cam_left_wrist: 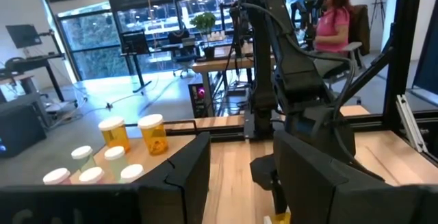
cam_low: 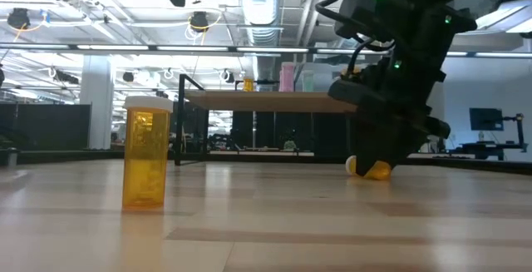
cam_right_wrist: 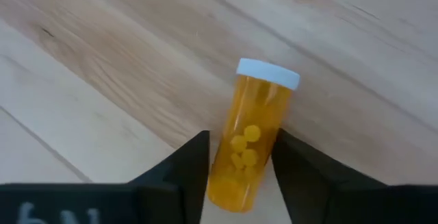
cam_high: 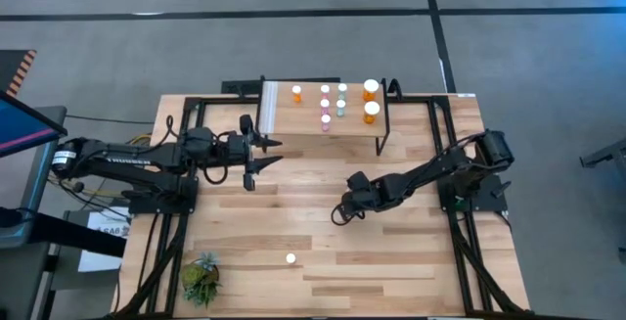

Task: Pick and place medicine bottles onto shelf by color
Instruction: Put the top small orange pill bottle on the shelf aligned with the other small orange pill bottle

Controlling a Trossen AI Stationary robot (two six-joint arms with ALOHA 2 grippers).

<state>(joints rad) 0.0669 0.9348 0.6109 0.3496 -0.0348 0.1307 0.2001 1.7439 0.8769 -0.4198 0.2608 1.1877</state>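
Right gripper (cam_right_wrist: 239, 166) is down at the worktop (cam_high: 411, 261), and between its fingers (cam_right_wrist: 185, 166) lies an orange bottle (cam_right_wrist: 250, 138) on its side. The long axis runs straight out ahead of the fingers, white cap at the far end, base tucked back between them. The fingers sit close on either flank of the body, about touching; whether they are truly squeezing yet I cannot tell. The low view shows that same bottle (cam_low: 368, 169) flat on the wood under the arm.

Left gripper (cam_high: 256, 154) waits just off the shelf (cam_high: 313, 124), fingers (cam_left_wrist: 191, 176) spread, nothing between them. It is well apart from the lying bottle, so the right arm is clearly the nearer one.

The shelf already carries orange, pink and teal bottles, with the two larger orange ones (cam_high: 371, 100) at the end nearest the right arm. One more orange bottle (cam_low: 145, 151) stands upright alone on the worktop, well away from both sets of fingers.

My read: the grasp hinges on closing across the barrel, not along it
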